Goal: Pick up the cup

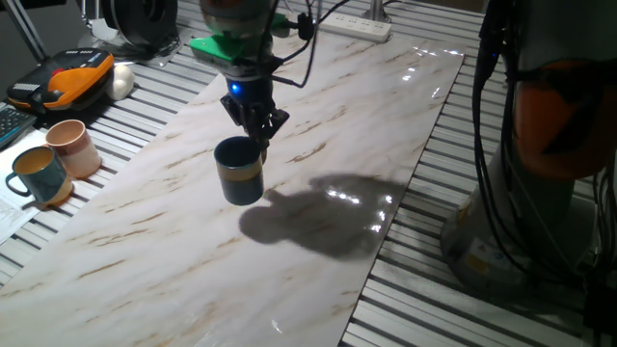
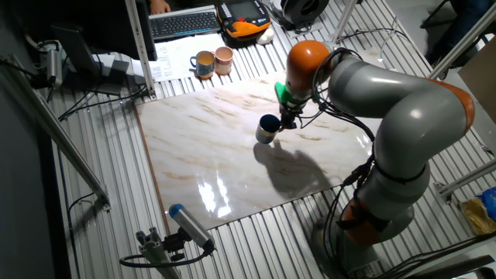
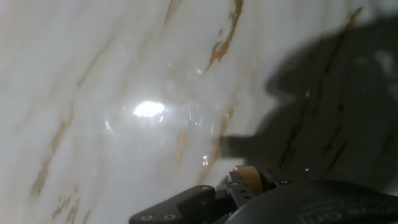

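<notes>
A: Where is the cup (image 1: pixel 239 171)?

B: Held upright above the marble-patterned surface (image 1: pixel 145 231), near its middle. Dark teal body, yellow-tan band around the middle.

A: Gripper (image 1: pixel 260 130) position?

B: Directly at the cup's handle on the right side, fingers pointing down. It appears closed on the handle, though the hand view is blurred and shows mostly the marble surface and a shadow, with a yellow part at the bottom.

A: Other items?

B: A pale pink cup (image 1: pixel 74 146) and a lighter teal mug (image 1: pixel 40 175) stand together, well apart from the cup, off the marble panel.
</notes>
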Controlling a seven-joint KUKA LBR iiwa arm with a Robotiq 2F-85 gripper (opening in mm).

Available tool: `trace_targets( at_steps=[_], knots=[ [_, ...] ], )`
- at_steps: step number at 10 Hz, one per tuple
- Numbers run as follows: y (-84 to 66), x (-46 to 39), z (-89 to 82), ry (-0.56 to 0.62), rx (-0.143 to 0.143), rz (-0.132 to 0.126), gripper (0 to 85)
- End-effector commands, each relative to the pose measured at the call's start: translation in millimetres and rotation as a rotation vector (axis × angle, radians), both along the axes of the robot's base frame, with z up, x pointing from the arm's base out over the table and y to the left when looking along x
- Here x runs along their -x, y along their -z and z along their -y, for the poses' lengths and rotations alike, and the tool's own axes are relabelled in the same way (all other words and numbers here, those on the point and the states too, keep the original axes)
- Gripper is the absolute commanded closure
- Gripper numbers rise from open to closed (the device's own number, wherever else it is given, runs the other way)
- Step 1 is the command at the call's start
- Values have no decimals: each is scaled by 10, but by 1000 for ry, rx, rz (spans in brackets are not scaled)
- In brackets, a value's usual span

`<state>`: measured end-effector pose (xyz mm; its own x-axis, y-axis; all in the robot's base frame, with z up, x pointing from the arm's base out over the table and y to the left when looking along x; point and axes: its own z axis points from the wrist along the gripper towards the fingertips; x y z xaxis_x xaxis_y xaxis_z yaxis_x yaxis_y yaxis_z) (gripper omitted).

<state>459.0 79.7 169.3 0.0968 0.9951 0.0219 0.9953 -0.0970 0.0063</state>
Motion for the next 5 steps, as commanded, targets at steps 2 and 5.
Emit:
trace_targets(
  at_steps=[2, 5],
  knots=[
    [112, -68, 17, 0, 6, -8, 850],
    [193, -121, 71, -23, 18, -18, 850]
  ],
)
